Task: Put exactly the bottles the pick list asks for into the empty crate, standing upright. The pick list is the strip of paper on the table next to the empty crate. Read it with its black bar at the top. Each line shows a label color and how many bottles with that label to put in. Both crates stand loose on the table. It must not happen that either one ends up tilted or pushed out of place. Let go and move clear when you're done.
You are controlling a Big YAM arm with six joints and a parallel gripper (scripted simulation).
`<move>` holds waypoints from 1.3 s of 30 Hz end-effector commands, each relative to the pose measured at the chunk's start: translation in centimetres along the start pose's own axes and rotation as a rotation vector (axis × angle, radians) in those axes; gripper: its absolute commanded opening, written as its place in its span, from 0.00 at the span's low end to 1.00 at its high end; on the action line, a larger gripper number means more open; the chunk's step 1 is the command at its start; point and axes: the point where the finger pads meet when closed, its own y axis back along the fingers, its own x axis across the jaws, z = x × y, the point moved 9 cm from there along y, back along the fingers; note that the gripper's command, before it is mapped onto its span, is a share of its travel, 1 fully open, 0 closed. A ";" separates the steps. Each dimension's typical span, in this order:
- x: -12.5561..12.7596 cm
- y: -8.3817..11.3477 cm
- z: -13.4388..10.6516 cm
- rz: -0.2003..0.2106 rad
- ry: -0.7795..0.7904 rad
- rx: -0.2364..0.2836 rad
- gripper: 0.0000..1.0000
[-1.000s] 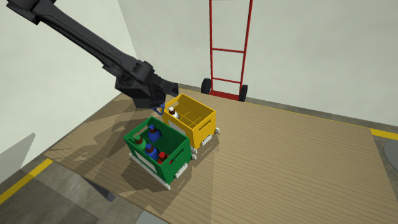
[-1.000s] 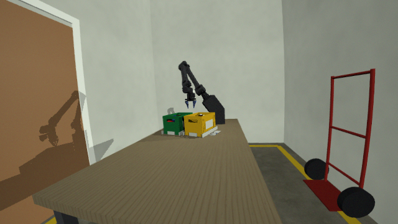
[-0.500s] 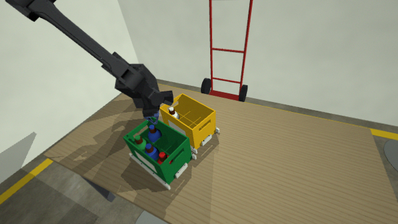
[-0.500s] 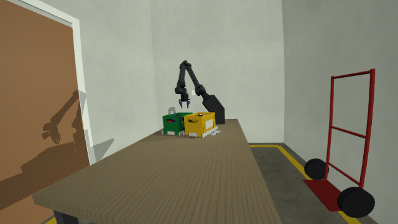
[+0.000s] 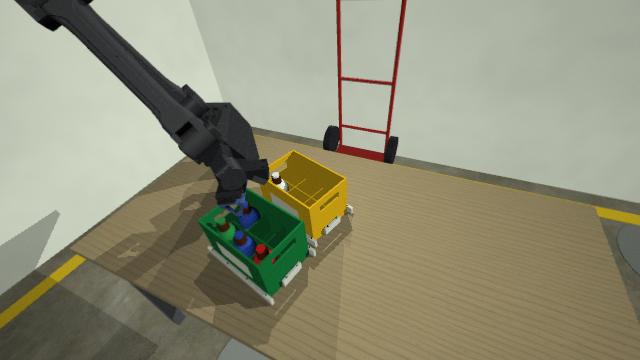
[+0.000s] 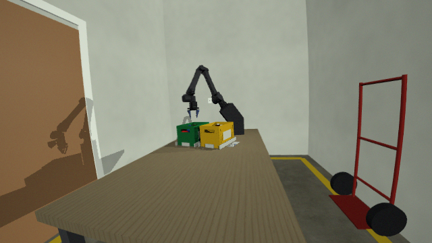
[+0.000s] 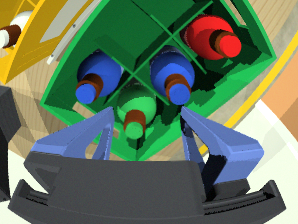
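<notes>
A green crate (image 5: 280, 260) (image 6: 185, 136) (image 7: 257, 35) holds a green-label bottle (image 5: 224, 229) (image 7: 136, 108), two blue-label bottles (image 5: 248, 216) (image 5: 243, 243) (image 7: 97, 75) (image 7: 174, 72) and a red-label bottle (image 5: 261, 252) (image 7: 212, 35), all upright. A yellow crate (image 5: 331, 200) (image 6: 212, 136) stands right beside it with one white-label bottle (image 5: 278, 181) (image 7: 9, 34) in a corner cell. My gripper (image 5: 235, 205) (image 6: 193, 114) (image 7: 147, 112) is open and empty. It hangs just above the green crate, over the green-label bottle. I cannot make out the pick list clearly.
A red hand truck (image 5: 367, 80) (image 6: 381, 143) stands on the floor beyond the table. The arm's base (image 6: 233, 118) sits behind the crates. Both crates rest on white skids near the table's far corner.
</notes>
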 end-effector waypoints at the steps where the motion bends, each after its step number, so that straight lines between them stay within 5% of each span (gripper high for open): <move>1: -2.8 0.0 -0.5 -0.003 0.020 0.006 0.61; 7: -5.6 0.0 -1.7 -0.004 0.020 0.007 0.61; 9: -5.6 0.0 -1.7 -0.004 0.020 0.007 0.61; 10: -3.6 -0.9 -1.8 0.032 0.040 0.017 0.61; 28: -4.0 -0.5 -1.0 0.010 0.036 0.004 0.61; 39: -3.9 -2.5 -1.8 0.011 0.026 0.013 0.61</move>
